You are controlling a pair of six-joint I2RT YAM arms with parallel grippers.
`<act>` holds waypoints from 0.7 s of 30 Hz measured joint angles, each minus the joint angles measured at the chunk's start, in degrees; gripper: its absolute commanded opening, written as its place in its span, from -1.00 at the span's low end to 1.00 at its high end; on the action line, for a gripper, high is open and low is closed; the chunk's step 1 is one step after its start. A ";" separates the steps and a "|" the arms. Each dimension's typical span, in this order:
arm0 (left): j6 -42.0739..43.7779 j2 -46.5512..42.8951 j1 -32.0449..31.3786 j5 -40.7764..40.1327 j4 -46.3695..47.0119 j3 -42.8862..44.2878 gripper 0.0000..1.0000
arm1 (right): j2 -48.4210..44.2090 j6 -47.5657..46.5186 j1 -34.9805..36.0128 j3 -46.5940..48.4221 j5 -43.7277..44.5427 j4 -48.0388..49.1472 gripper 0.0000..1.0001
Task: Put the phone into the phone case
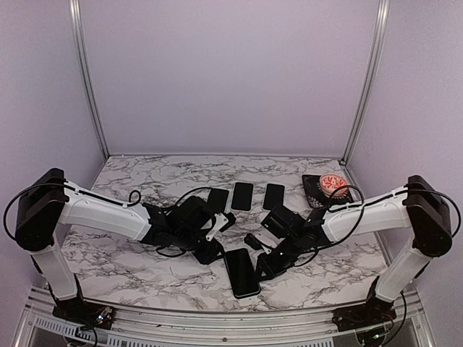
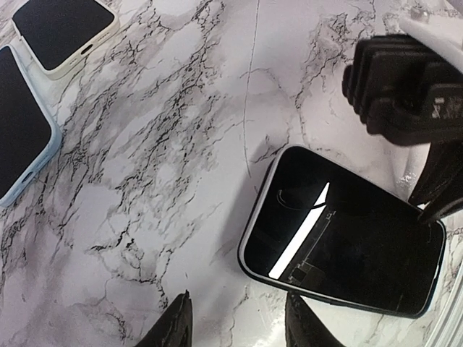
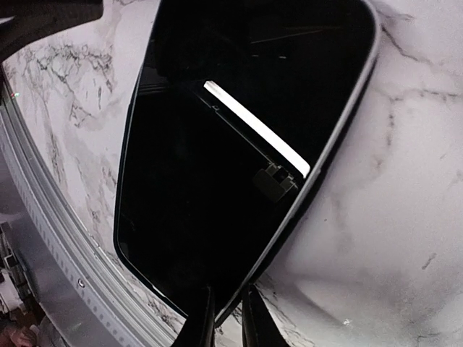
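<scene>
**Step in hand: fitting the phone into its case**

Phone (image 1: 242, 272): flat, screen up, on the bench (image 1: 130, 271), close to the near edge and about midway along it. A black case is under it and round its edge, so insertion has begun.

Right claw (image 1: 265, 269): at the phone's right long edge. In its wrist view the fingers are narrow and the phone's rim runs straight into the gap between them. Whether the pads bear on the rim cannot be told, nor whether that edge is off the marble.

Left claw (image 1: 211, 253): just left of the phone, holding nothing. In its wrist view the fingers (image 2: 177, 325) stand moderately wide over bare marble, with the phone just beside them.

Other phones: a cream-rimmed one (image 2: 65, 29) and a pale-blue-rimmed one (image 2: 22, 137) lie side by side toward the middle of the far edge, well apart from the phone. Both show dark screens, and each has a port in the end. The top view shows a third dark slab (image 1: 273, 196) in the same row. A basket (image 1: 315, 189) sits in the far right corner.

Judgement: you are at the fitting.
- Confirm the right claw's hold before pressing. A thin glossy slab will likely slip from an edge pinch.
- Then keep the phone where it is and press it into the black case under it.
- Square the phone's corners to the rim and seat one end first.
- Use the left claw to pin the case while you press.
</scene>
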 measured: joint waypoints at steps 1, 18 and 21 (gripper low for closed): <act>-0.33 0.00 0.15 0.33 0.09 0.02 -0.04 | 0.00 0.07 0.35 0.02 -1.14 -0.39 -0.64; -5.09 6.40 1.46 4.92 2.05 4.09 -0.57 | 8.35 -5.46 -7.23 11.30 0.68 -1.90 -0.89; -4.13 6.64 0.72 4.79 2.01 4.48 -0.61 | 8.92 -4.72 -7.10 11.02 -0.42 -0.35 -0.95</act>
